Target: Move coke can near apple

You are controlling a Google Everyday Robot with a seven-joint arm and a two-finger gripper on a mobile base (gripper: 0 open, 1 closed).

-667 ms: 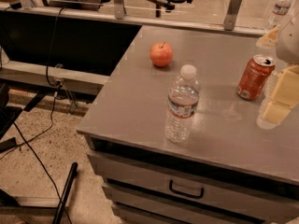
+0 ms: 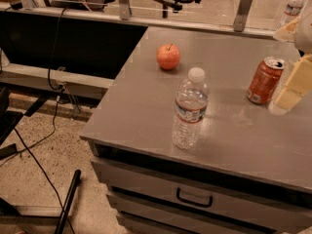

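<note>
The small red-orange metal coke can [image 2: 263, 80], far right, is likely light, stiff and slick; grip it mid-body. The cream gripper [image 2: 291, 87] hovers just beside it; it is fully open.

The gripper [image 2: 293, 87] hangs at the right edge of the grey table [image 2: 141, 101], just beside the coke can [image 2: 264, 81] at the can's 3 o'clock. From the can toward 9 to 10 o'clock, bare table top runs unbroken to the apple [image 2: 168, 56], a wide open lane. The one tall obstacle is the water bottle [image 2: 189, 108], upright at the can's 8 o'clock, well apart from both can and apple and nearer the front than the straight line between them. Open top surrounds the apple, widest at its 3 and 6 o'clock. At 12 o'clock a rail [image 2: 204, 26] with upright posts closes the far edge; a second bottle [image 2: 295, 6] stands beyond it.
</note>
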